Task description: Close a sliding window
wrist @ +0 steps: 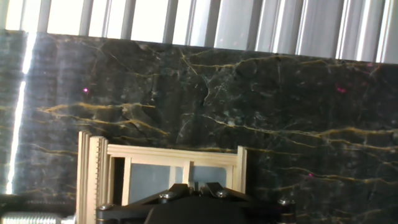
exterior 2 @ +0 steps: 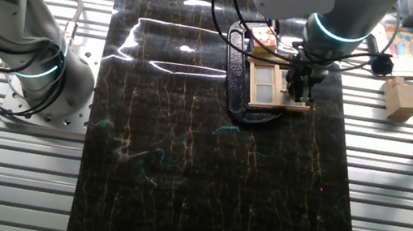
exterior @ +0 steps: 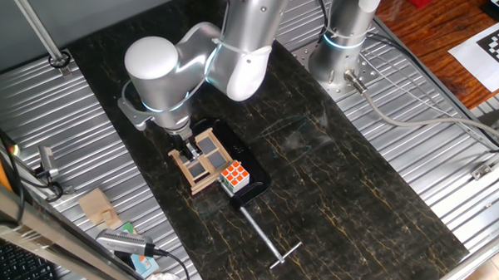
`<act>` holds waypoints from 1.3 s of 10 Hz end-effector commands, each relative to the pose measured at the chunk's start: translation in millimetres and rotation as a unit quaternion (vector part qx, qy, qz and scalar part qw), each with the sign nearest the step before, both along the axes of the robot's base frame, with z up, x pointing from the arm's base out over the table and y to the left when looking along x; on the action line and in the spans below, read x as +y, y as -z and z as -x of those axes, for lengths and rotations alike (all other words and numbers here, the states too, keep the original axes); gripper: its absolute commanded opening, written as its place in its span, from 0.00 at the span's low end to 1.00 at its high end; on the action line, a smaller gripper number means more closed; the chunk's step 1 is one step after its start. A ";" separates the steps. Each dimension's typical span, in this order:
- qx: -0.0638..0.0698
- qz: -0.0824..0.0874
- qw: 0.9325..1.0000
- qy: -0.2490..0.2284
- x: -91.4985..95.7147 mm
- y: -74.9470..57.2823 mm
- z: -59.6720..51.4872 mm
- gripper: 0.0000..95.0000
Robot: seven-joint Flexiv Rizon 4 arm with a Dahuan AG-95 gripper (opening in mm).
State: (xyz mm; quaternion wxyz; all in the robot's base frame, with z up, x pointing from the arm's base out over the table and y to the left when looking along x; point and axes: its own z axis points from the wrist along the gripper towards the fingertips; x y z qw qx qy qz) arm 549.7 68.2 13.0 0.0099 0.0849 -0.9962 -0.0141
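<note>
1. Gripper (exterior: 186, 145) hangs straight down over the sliding window (exterior: 202, 161), which lies against a black C-clamp on the dark marble-patterned table (exterior: 343, 211). A Rubik's cube (exterior: 234, 176) sits by the same clamp, just beside the window's frame, on the side away from the arm.

2. Window position: in the other fixed view the wooden frame (exterior 2: 270, 87) lies directly under the wrist, with the gripper (exterior 2: 299, 82) at the frame's right-hand part in that view, touching or nearly touching the wood.

3. Jaws: the hand view shows only the two black finger bases, drawn close together over the central upright bar of the sash (wrist: 180, 168). I cannot tell whether they are pinching the bar or merely resting beside it.

4. Key relation: the window is beneath the jaws, not off to a side. In the hand view a grooved rail (wrist: 94, 174) stands at the frame's left edge, while the sash runs across the picture.

5. Judgement: the coming move is probably a sideways push in the plane of the frame, along its tracks. Which way closes it is not clear from these views.
</note>
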 end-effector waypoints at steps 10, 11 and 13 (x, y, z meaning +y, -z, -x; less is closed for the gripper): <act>0.001 -0.012 1.000 0.018 9.9 0.5 -1.2 0.00; 0.001 -0.006 1.000 0.009 9.9 0.0 -1.2 0.00; 0.000 0.021 1.000 -0.019 9.2 -0.9 -1.1 0.00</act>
